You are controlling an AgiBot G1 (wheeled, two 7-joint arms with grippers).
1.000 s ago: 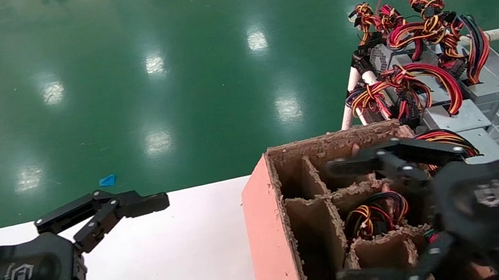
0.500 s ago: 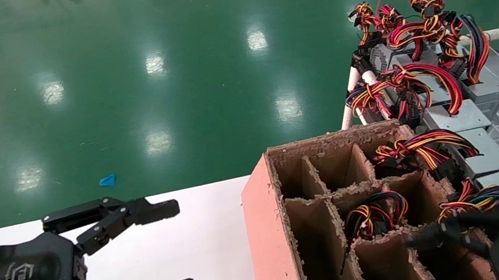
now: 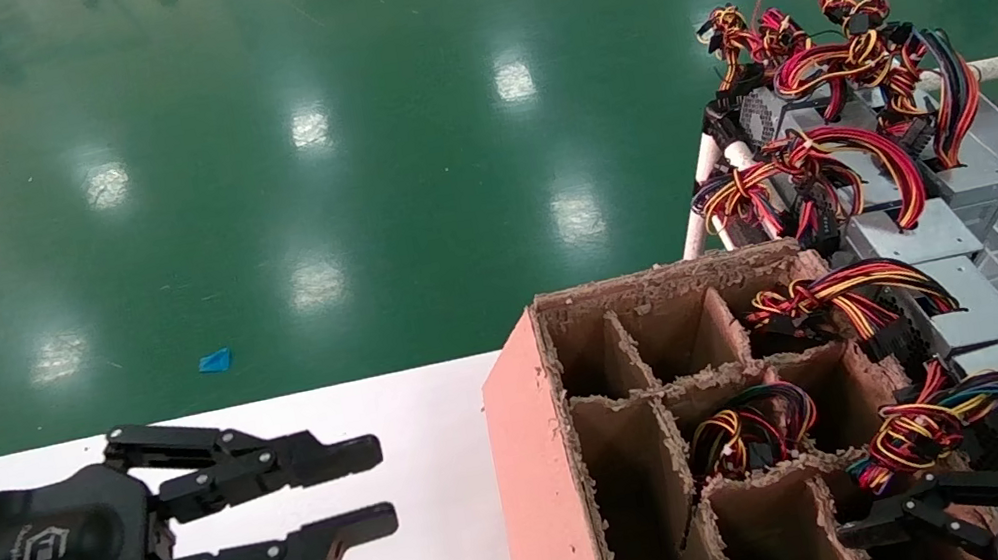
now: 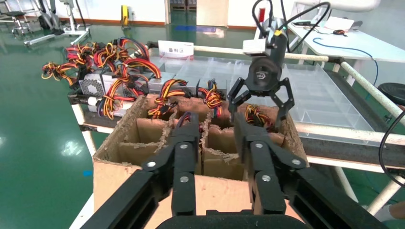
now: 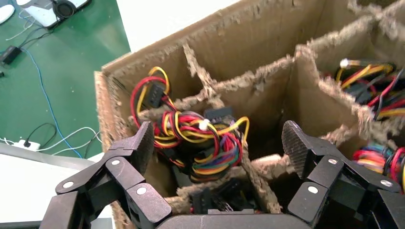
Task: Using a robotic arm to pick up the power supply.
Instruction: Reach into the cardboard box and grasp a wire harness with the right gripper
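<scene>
Hovering over cardboard box point(image 5: 143, 86) edge, right tool point(image 5: 217, 143) wide open, empty, left tool point(image 3: 347, 493) apparently part-open.

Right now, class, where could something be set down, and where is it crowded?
Free: the white table between the left hand and the cardboard box. Also the box's empty cells. Crowded: cells beneath the right hand, full of cable bundles.

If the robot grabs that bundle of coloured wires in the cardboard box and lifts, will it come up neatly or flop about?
The wire bundle under the open right gripper looks loose and looped, so it would probably sag and swing. It sits low between the ragged dividers of the cardboard box, so strands might snag. If a metal unit hangs below, which I cannot see, it would likely feel heavy.
</scene>
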